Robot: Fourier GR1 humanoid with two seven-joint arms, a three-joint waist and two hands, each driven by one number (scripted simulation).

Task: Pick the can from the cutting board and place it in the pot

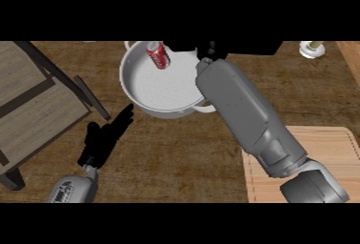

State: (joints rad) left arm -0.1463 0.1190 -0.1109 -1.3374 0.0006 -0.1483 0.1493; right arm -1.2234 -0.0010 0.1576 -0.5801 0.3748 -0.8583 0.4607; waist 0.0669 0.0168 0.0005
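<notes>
Right hand over pot — can inside.

We see a dark wood-grain counter across the middle of the view. At the left stands a lighter wooden table with dark legs. At the upper right edge we see a small white round object, not identifiable.

One head view looks steeply down at the counter.
</notes>
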